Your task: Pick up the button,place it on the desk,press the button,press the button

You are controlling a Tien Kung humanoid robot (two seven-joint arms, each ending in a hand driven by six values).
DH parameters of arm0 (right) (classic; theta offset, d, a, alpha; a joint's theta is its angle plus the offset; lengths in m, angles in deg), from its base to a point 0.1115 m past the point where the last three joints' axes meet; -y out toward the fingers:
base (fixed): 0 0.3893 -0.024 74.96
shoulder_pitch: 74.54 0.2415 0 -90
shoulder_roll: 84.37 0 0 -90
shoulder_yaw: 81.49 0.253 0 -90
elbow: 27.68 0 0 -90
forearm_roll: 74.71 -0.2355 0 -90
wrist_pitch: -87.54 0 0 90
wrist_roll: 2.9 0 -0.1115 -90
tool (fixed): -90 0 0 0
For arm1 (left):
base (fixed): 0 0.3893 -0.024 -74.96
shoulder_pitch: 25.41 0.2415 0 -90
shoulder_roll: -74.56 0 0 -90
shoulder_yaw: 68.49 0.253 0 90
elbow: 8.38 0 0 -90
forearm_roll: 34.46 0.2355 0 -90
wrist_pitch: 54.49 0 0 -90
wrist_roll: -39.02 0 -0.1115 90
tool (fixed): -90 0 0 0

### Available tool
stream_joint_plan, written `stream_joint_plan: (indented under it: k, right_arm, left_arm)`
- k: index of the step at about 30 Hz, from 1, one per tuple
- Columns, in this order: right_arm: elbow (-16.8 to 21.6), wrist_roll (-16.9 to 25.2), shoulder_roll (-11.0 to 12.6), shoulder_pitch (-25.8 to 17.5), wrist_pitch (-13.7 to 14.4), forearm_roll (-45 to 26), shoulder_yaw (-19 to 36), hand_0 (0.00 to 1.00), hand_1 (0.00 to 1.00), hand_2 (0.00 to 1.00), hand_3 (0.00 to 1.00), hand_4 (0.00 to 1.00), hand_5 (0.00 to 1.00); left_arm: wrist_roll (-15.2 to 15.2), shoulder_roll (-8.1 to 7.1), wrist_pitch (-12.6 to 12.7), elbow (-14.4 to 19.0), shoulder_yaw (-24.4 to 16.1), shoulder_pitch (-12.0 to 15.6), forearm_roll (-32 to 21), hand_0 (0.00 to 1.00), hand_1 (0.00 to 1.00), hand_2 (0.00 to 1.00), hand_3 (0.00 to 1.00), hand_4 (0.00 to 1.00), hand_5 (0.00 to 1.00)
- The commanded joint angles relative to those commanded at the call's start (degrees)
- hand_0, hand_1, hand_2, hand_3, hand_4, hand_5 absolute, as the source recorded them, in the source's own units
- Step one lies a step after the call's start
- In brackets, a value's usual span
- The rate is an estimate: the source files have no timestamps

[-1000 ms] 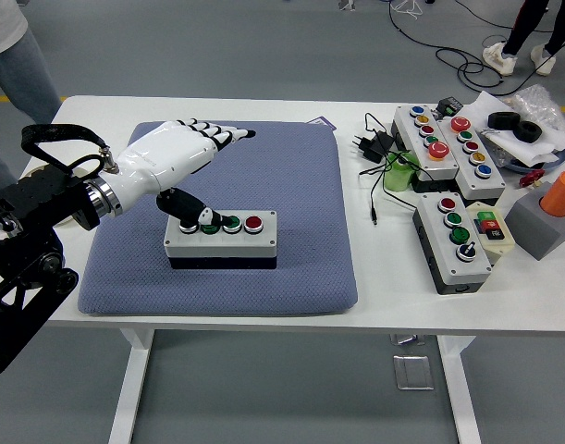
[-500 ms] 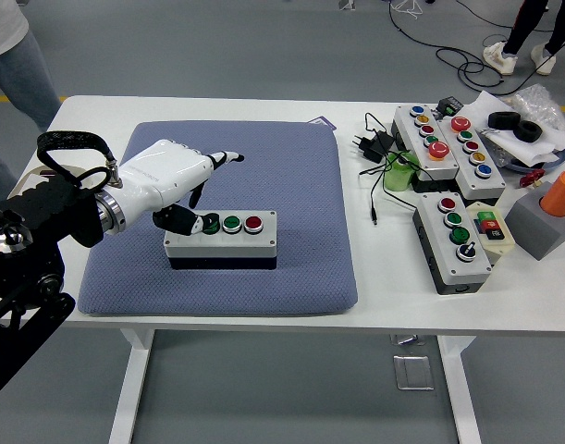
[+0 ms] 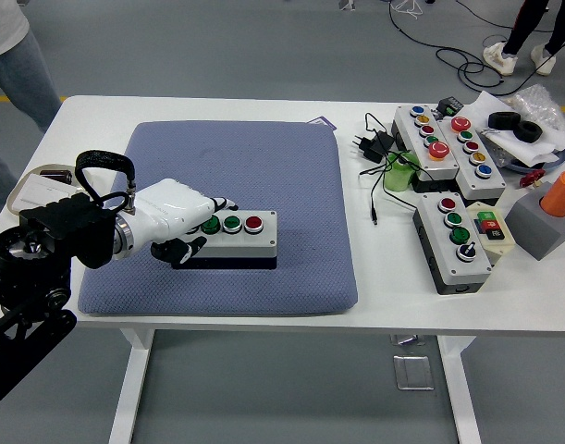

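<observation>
On the blue-grey cushion pad (image 3: 264,176) that covers the left half of the white table (image 3: 374,296), the left hand (image 3: 176,224) lies over the left end of the grey button box (image 3: 231,238). Its white-shelled fingers (image 3: 208,208) are curled across the box's top at the leftmost button, and the black thumb (image 3: 185,248) wraps the front face, but the hand does not grip the box. Two green buttons (image 3: 221,223) and one red button (image 3: 253,222) show to the right of the fingers. The box sits flat near the pad's front edge.

A second ago the hand hovered higher, fingers stretched out flat and pointing to the far side, only the thumb near the box; it has since dropped, drawn back toward the near side and closed. The box has not shifted.
</observation>
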Motion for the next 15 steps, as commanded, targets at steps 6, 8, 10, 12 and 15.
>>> stream_joint_plan:
  k: [6,8,10,12,15]
  right_arm:
    - [0.00,0.04,0.03,0.00,0.03,0.08,0.08,0.631,0.477,0.532,0.583,0.263,0.008]
    - [0.00,0.03,0.04,0.09,0.04,0.17,0.15,0.631,0.477,0.532,0.583,0.263,0.008]
    - [0.00,0.02,0.03,0.16,0.04,0.15,0.15,0.631,0.477,0.532,0.583,0.263,0.008]
    - [0.00,0.08,0.03,0.20,0.06,-0.09,0.02,0.631,0.478,0.532,0.583,0.262,0.008]
    - [0.00,0.09,0.03,0.34,0.06,-0.17,-0.03,0.631,0.478,0.532,0.583,0.262,0.008]
  left_arm:
    - [-0.12,0.30,0.00,-1.80,1.10,0.08,0.31,0.084,0.026,0.054,0.925,0.518,0.002]
    - [-0.14,0.42,0.00,-2.61,1.32,-0.07,0.40,0.084,0.026,0.054,0.925,0.518,0.002]
    - [-0.17,0.50,0.00,-3.20,1.40,-0.23,0.40,0.084,0.026,0.054,0.925,0.518,0.002]
    - [-0.24,0.60,0.00,-3.60,1.34,-0.37,0.40,0.084,0.026,0.054,0.926,0.517,0.002]
    - [-0.21,0.66,0.00,-4.14,1.38,-0.85,0.40,0.084,0.026,0.054,0.926,0.517,0.002]
